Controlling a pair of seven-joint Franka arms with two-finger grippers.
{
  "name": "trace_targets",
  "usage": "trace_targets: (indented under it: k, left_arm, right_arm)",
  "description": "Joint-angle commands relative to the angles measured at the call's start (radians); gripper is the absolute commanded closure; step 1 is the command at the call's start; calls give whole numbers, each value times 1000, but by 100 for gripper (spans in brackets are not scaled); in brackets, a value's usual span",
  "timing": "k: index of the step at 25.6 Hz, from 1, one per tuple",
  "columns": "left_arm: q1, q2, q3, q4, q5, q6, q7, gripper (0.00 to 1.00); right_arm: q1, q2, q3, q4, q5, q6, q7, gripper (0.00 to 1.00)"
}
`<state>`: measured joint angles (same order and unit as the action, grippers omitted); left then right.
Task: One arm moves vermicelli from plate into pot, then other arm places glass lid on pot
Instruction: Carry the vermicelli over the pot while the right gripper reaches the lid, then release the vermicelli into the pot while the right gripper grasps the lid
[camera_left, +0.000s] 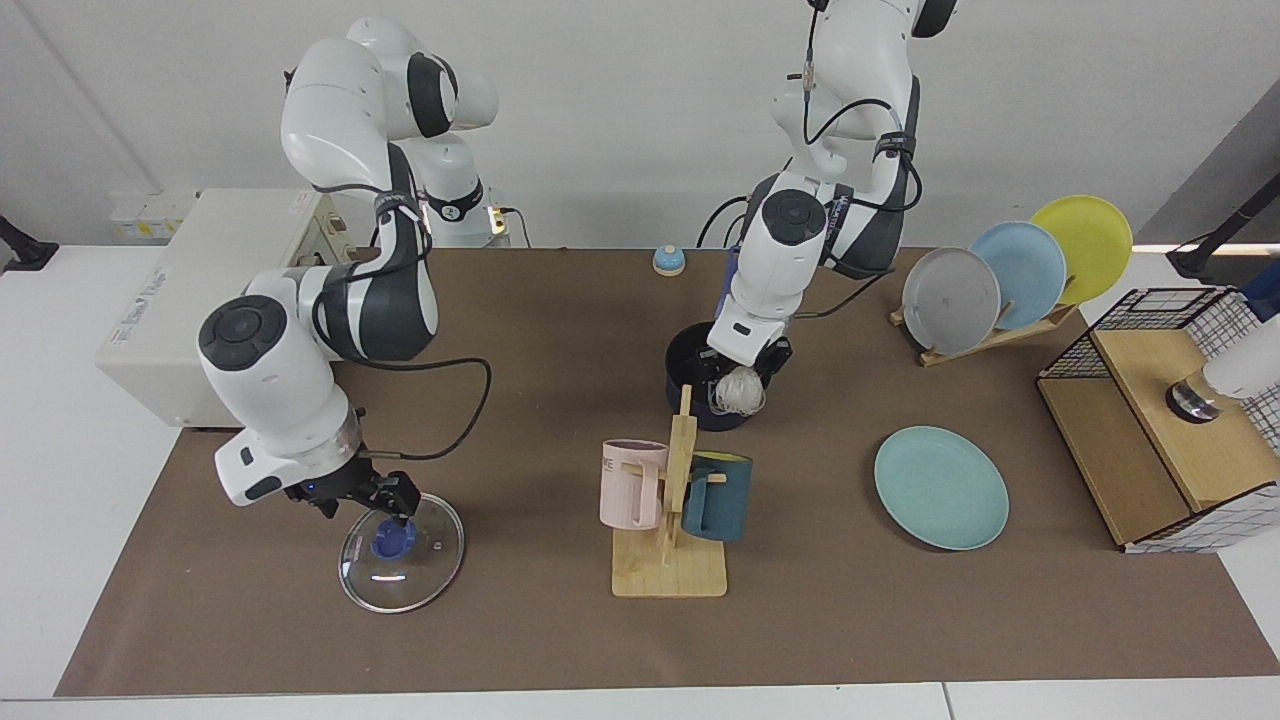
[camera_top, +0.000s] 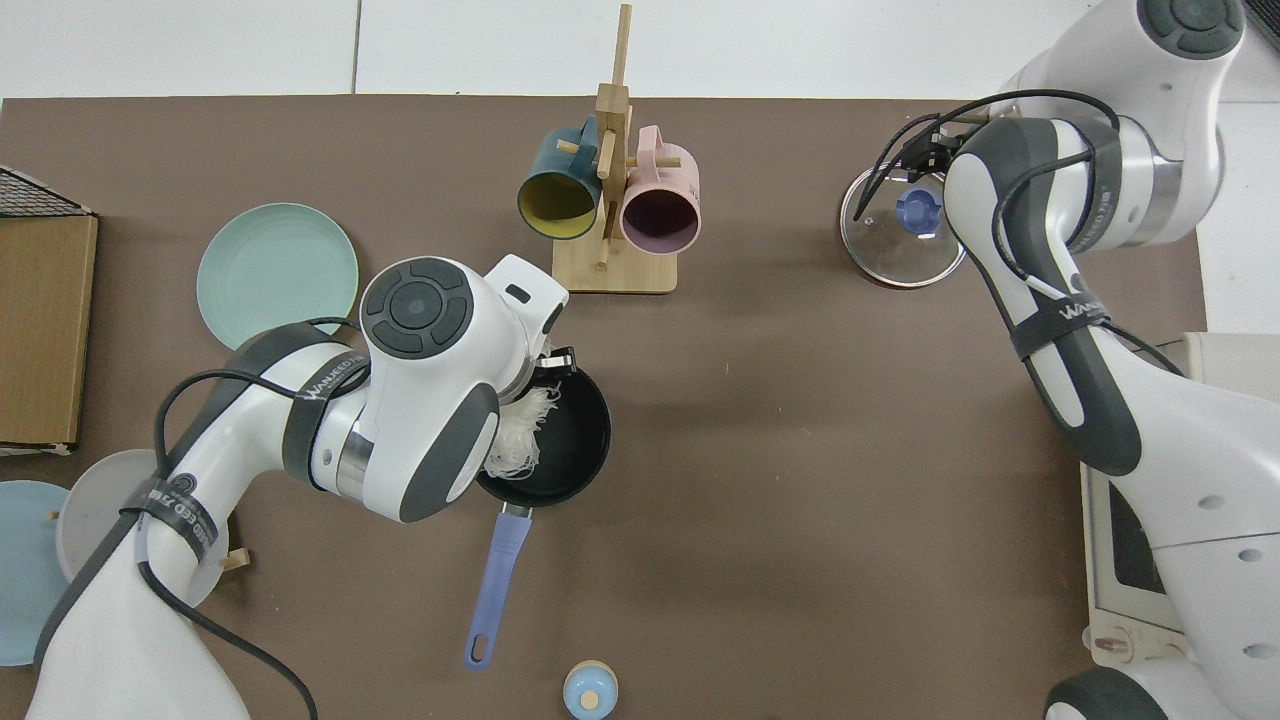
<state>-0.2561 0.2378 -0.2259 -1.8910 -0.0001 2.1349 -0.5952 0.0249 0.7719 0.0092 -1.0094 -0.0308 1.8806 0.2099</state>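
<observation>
Now the left hand (camera_left: 738, 372) clutches the vermicelli (camera_left: 741, 390) over the pot (camera_left: 690, 372), undropped, plate (camera_left: 941, 487) at four o'clock bare; right hand (camera_left: 385, 497), fingers spread, hovers above the glass lid (camera_left: 402, 552).

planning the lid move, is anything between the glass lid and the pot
Yes, partly: the left pincer holds the off-white vermicelli tangle over the black pot. The brown table between pot and clear blue-knobbed glass lid looks bare.

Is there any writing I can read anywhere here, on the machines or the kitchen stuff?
"WANJEED" and further letters I cannot make out: strap on the left arm.
"WANJEE...", cut off: strap on the right arm.
Print on the toaster oven: blurred, unreadable.
Print on the pink mug: too small to read.
</observation>
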Motion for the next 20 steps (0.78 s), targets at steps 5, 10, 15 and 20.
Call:
trace_targets:
  k: [5, 10, 15, 20]
  left_arm:
    - [0, -75, -16, -166, 23, 123, -24, 100]
    - [-2, -75, -21, -207, 23, 175, -24, 100]
    - [-6, -69, -21, -223, 28, 209, -47, 0]
    - [-5, -75, -15, -204, 28, 197, -47, 0]
  right_arm:
    - [0, 70, 17, 29, -29, 64, -40, 1]
    - [-16, 64, 18, -41, -24, 101, -44, 1]
    - [-14, 47, 18, -89, -12, 124, -56, 1]
    - [-11, 40, 18, -109, -9, 123, -57, 1]
